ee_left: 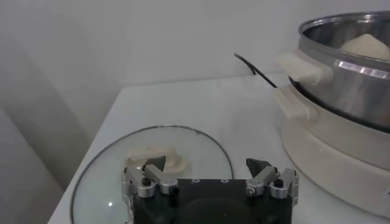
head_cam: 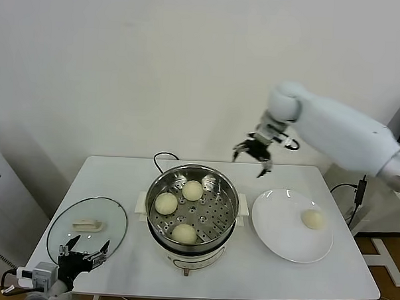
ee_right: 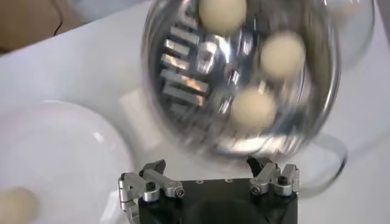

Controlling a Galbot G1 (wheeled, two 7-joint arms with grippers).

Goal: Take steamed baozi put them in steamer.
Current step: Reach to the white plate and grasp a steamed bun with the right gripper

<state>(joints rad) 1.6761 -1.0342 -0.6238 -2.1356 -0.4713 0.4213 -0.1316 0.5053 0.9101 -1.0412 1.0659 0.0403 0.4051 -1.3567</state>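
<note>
Baozi: three (head_cam: pixel 192 189) sit on the steamer (head_cam: pixel 227 221) tray, one (head_cam: pixel 312 219) left on the plate (head_cam: pixel 282 240). Right gripper (head_cam: pixel 251 157) is empty, jaws spread, up behind the steamer's right edge. Left gripper (head_cam: pixel 84 253) idles open over the glass lid (head_cam: pixel 114 219).

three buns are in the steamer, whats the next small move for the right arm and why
Probably swing the right gripper, open and empty above the table behind the steamer, over toward the plate and down to the last baozi, the only one outside the pot.
</note>
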